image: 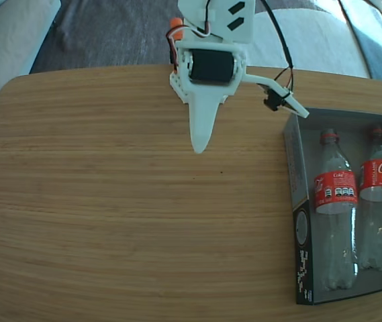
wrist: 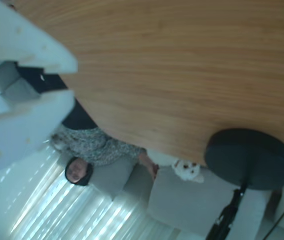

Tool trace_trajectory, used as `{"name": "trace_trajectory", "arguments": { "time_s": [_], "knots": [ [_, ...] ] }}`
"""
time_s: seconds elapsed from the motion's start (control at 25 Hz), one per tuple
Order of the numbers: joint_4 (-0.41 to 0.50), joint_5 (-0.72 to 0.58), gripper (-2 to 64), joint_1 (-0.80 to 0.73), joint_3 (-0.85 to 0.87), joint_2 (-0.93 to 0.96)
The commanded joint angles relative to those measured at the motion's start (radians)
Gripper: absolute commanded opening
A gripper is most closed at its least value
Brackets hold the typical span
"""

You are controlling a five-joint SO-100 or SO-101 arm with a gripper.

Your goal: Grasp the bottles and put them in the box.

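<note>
You have both clear plastic Coca-Cola bottles with red labels and red caps lying inside the shallow rectangular dark grey cardboard box (image: pixel 297 171) at the right of the fixed view; the nearer bottle (image: pixel 334 215) lies lengthwise, cap pointing away from the camera, and the second bottle (image: pixel 376 201) lies just beside it on its right, parallel and seemingly touching along the body; neither pokes over the rim. The box's black outer side, with white print and a round mark, faces the open wood-grain surface (image: pixel 123 194), which carries nothing else that you can see; so, judging from how things lie, the placing looks done and nothing remains to be grasped.

Your white end effector (image: pixel 251 121) hangs above the far edge of the surface, well apart from the bottles; its long fixed finger (image: pixel 201 131) points down toward the bare wood, while the slimmer moving finger (image: pixel 288 100) is swung wide out to the right, its tip near the box's far-left corner; the jaws stand apart and hold nothing. In the wrist view you see the white finger (wrist: pixel 27 47) at the left, bare wood, and past the surface's edge a pale sofa with a seated person, a small white soft toy and a round black stand; no bottle shows there. What is left, by my reading, is only to bring the arm to rest.
</note>
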Motion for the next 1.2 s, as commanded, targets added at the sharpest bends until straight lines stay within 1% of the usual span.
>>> {"name": "trace_trajectory", "arguments": {
  "time_s": [0.0,0.2,0.4,0.52,0.72,0.92,1.16],
  "knots": [
    [-0.011,0.008,-0.4,0.008,0.081,0.117],
    [-0.012,0.023,-0.4,0.008,0.230,0.249],
    [0.003,0.175,-0.4,0.011,0.321,0.318],
    [0.003,0.227,-0.4,0.002,0.379,0.354],
    [-0.006,0.233,-0.4,-0.002,0.523,0.413],
    [-0.011,0.235,-0.4,-0.049,0.601,0.443],
    [-0.012,0.235,-0.4,-0.041,0.692,0.479]
  ]
}}
